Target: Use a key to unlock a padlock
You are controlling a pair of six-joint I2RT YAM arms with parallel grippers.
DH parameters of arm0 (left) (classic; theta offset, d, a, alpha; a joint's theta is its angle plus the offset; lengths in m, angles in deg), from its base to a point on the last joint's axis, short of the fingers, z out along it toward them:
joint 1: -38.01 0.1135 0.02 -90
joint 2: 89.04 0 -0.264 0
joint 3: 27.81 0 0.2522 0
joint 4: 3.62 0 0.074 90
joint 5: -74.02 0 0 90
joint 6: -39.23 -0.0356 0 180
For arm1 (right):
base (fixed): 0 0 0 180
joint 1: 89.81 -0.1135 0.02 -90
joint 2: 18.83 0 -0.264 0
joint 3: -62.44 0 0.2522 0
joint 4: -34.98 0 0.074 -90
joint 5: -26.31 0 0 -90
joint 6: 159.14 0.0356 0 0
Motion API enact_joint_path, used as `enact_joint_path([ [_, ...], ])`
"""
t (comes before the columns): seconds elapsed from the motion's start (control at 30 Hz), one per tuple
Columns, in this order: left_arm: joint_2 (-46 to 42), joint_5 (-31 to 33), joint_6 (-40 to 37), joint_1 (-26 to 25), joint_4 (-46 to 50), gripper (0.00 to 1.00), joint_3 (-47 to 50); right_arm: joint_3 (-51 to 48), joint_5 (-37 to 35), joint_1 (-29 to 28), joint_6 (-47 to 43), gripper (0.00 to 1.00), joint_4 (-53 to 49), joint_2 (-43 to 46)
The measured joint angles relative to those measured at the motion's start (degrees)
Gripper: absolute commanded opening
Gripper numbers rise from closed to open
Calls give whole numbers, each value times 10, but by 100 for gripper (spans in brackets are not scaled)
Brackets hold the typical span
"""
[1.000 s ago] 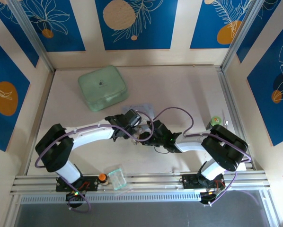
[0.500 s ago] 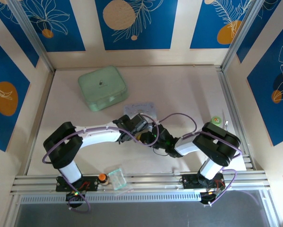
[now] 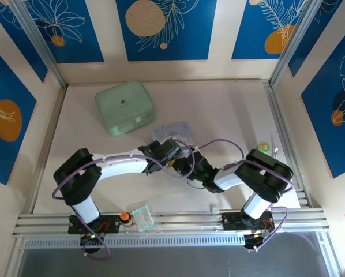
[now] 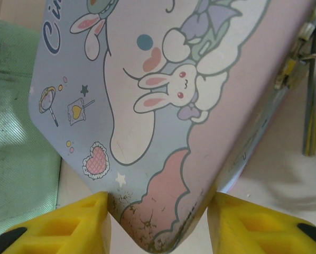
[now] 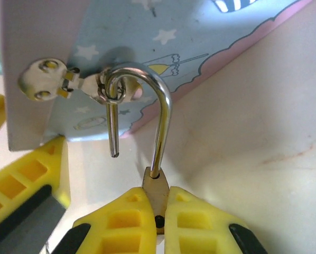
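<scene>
Seen from above, a green box [image 3: 125, 107] sits on the table [image 3: 230, 109] toward 10 o'clock, well apart from the arms. Near the middle is a pastel tin [image 3: 171, 130], and both arms meet just at its 6 o'clock side.

The left gripper [image 4: 158, 225] stands at a corner of the tin. In its own camera the yellow fingers [image 4: 68, 227] sit at 7 and 5 o'clock with the corner between them, very close to both edges. I cannot tell whether they press on it.

In the right wrist camera, the padlock [image 5: 157, 185] is hooked by its shackle [image 5: 160, 106] through a small ring on the tin's clasp. The shackle stands open: its short leg ends free in the air, and its long leg runs down into the brass body at 6 o'clock. The right gripper [image 5: 157, 211] is closed tight on that body, its fingertips pinching it from both sides.
</scene>
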Motion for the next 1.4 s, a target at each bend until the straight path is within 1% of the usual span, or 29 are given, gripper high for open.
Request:
enact_joint_path([
  [0.23,1,2,-13,-1,0,46,-1,0,-2,38,45,0,40,-23],
  [0.63,2,7,-14,-3,-1,46,0,-21,1,73,63,0,45,-25],
  [0.77,2,11,-8,-4,-3,49,1,-23,17,83,68,0,49,-26],
  [0.83,2,14,-4,-4,-2,53,1,-22,32,87,66,0,36,-21],
  [0.93,3,17,13,-3,0,55,1,-20,51,97,51,0,-32,19],
  [1.07,5,16,38,-3,0,62,1,11,82,122,-6,0,-186,79],
  [1.13,10,20,51,-3,0,64,-1,39,107,144,-47,0,-259,88],
  [1.23,22,29,67,2,2,66,-9,72,152,180,-108,0,-341,91],
  [1.4,40,27,84,13,5,81,-12,103,229,236,-200,0,-440,91],
])
